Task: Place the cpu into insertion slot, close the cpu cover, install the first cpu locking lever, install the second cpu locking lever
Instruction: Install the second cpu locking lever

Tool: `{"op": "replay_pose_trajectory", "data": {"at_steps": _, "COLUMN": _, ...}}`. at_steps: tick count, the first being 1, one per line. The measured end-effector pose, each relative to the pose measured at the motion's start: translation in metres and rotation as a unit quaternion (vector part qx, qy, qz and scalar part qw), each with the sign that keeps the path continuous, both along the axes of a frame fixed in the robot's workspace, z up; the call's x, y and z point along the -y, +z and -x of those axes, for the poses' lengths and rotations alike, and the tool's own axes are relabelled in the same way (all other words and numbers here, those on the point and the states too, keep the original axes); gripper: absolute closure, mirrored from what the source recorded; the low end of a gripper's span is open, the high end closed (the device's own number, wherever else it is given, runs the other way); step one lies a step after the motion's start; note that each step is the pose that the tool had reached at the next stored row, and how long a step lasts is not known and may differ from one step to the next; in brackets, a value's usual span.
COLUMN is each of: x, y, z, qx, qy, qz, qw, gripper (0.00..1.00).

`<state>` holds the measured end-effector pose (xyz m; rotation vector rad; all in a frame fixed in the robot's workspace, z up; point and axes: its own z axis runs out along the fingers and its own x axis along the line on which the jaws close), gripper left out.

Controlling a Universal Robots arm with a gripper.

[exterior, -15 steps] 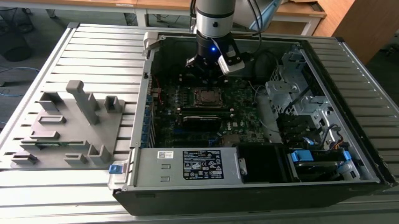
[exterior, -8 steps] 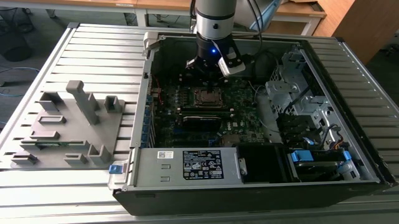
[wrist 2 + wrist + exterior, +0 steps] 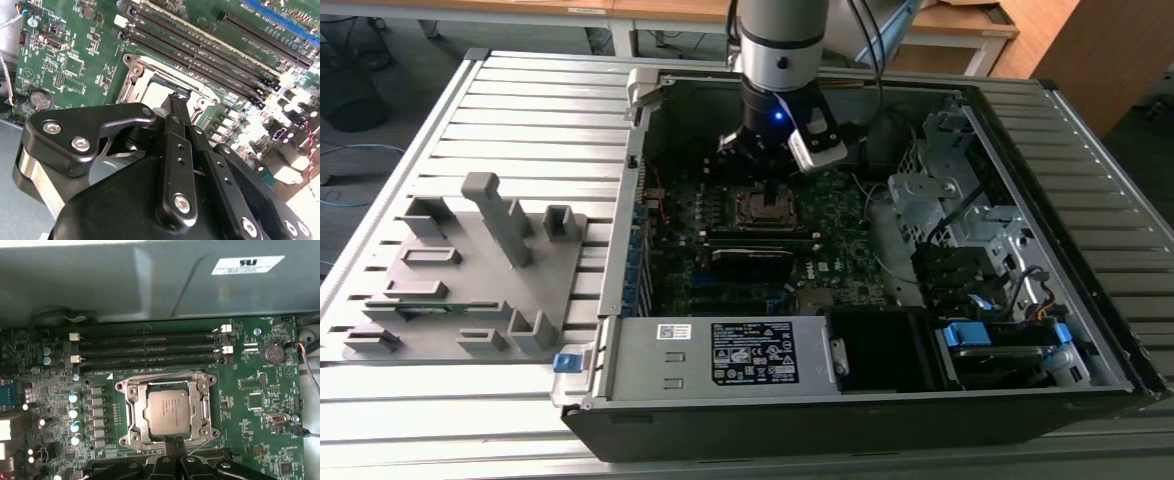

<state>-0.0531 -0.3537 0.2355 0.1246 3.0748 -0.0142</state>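
The cpu [image 3: 167,412] lies flat in the insertion slot [image 3: 131,427], its silvery top showing through the window of the cpu cover [image 3: 197,390], which lies down around it. A thin wire lever [image 3: 160,376] runs along the side of the slot toward the long memory slots. Another wire lever [image 3: 202,444] slants out at the corner nearest my gripper [image 3: 175,442]. The gripper is shut and its tips hover at the slot's edge. In the second wrist view my gripper [image 3: 178,100] hides part of the cpu [image 3: 155,92]. In the exterior view my gripper [image 3: 767,172] hangs just above the insertion slot [image 3: 765,208].
Long black memory slots [image 3: 150,347] run beside the socket. Capacitors [image 3: 74,412] stand on its other side. The computer case wall [image 3: 640,200] and drive cage [image 3: 947,200] enclose the board. A grey fixture plate [image 3: 467,270] sits at the exterior view's left.
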Motion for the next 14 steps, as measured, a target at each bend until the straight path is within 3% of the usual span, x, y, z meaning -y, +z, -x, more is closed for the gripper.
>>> {"op": "replay_pose_trajectory", "data": {"at_steps": 14, "x": 0.0124, "y": 0.0000, "z": 0.0000, "qx": 0.0000, "qy": 0.000, "qz": 0.0000, "qw": 1.00000, "gripper": 0.89}}
